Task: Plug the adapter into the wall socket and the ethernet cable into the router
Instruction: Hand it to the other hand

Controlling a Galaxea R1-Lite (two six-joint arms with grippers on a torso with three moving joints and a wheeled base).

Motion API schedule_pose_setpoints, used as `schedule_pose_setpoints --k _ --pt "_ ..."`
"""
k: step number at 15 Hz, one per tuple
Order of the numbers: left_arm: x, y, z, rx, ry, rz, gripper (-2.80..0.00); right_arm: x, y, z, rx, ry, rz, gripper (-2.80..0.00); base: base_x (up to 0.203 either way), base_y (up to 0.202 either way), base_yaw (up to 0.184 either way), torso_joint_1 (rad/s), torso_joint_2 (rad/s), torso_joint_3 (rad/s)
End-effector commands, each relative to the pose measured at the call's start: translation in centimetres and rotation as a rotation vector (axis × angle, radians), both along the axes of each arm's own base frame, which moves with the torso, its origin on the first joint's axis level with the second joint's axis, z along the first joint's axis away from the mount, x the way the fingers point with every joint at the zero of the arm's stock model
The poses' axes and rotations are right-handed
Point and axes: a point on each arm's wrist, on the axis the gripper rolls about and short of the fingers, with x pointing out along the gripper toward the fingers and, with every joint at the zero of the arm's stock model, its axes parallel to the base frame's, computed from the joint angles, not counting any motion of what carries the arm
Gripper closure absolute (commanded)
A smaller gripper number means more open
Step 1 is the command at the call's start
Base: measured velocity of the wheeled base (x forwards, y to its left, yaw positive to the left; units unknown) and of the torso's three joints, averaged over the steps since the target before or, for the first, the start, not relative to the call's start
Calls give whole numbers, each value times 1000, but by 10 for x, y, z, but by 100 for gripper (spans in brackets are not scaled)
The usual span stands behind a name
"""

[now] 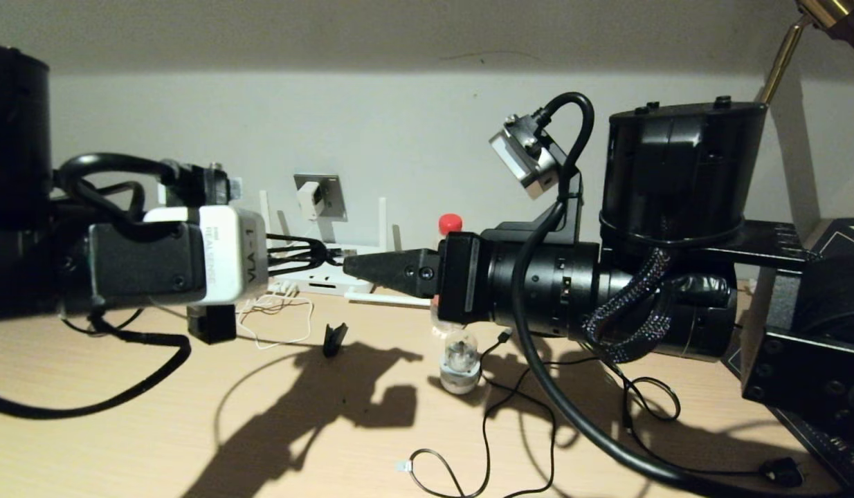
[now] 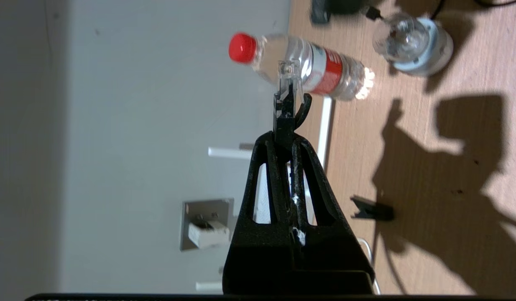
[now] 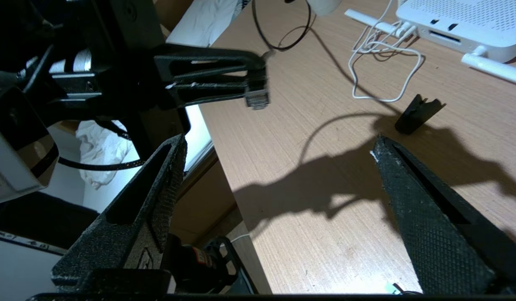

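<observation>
My left gripper (image 2: 285, 139) is shut on the ethernet cable's plug, whose clear tip (image 2: 288, 71) sticks out past the fingertips. In the right wrist view that plug (image 3: 257, 99) hangs above the table, short of the router (image 3: 463, 21). The router (image 1: 330, 278) is a flat white box with stick antennas, lying against the back wall. The white adapter (image 1: 309, 200) sits in the grey wall socket (image 1: 330, 185), and its thin white cord (image 1: 278, 321) loops on the table. My right gripper (image 3: 279, 156) is open and empty, facing the left gripper (image 1: 326, 257) tip to tip.
A water bottle (image 2: 312, 69) with a red cap stands beside the router. A clear bulb on a white base (image 1: 460, 360), a small black clip (image 1: 335, 337) and thin black cables (image 1: 486, 422) lie on the wooden table. A brass lamp stem (image 1: 780, 62) rises at the right.
</observation>
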Motion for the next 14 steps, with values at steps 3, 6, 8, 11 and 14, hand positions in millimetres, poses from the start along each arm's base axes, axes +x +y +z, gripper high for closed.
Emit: schedule_pose_setpoints --k 3,6,8,11,14 --pt "9 -11 -1 10 5 -27 0 -1 5 -1 0 -10 16 -280 0 0 0 0 0 0" --pt "10 -15 -2 6 -1 -41 0 2 8 4 14 -21 18 -280 0 0 0 0 0 0" --pt "8 -18 -2 8 -2 -57 0 3 9 7 24 -26 17 -280 0 0 0 0 0 0" --pt "4 -17 -1 7 -5 -65 0 3 9 8 28 -27 17 -280 0 0 0 0 0 0" --pt "0 -17 -2 3 -15 -74 0 3 9 8 30 -26 16 -280 0 0 0 0 0 0"
